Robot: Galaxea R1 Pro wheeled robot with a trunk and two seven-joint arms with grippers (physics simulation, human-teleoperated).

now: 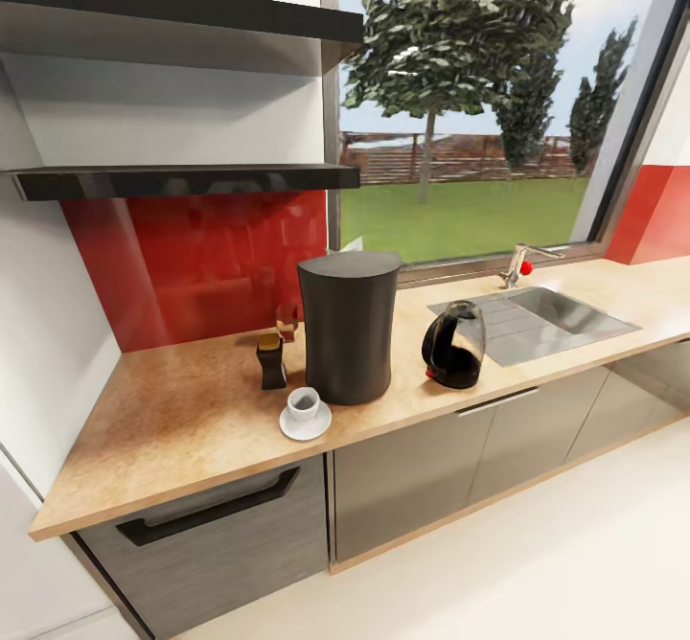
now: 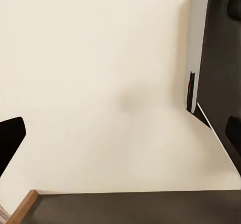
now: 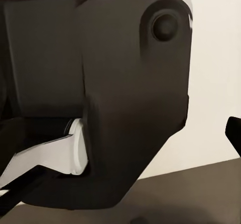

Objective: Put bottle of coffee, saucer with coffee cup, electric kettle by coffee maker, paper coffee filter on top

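Note:
The kitchen countertop (image 1: 172,420) carries the tall dark grey coffee maker (image 1: 347,329) near its middle. Just left of it stands the small dark bottle of coffee (image 1: 271,360) with an amber top. In front of them the white coffee cup (image 1: 304,402) sits on the white saucer (image 1: 287,426). On the coffee maker's right, a small gap away, stands the glass electric kettle (image 1: 454,345). The dark kitchen shelf (image 1: 182,180) hangs on the wall above. The paper coffee filter is partly in view behind the coffee maker's top. My left gripper (image 2: 123,138) is open over cream floor. My right gripper (image 3: 120,143) is open, facing my own dark body.
A steel sink (image 1: 546,319) with a faucet (image 1: 522,262) is set into the counter right of the kettle. A second dark shelf (image 1: 172,8) hangs higher up. Grey cabinet fronts (image 1: 422,468) run below the worktop, with pale floor (image 1: 537,573) before them.

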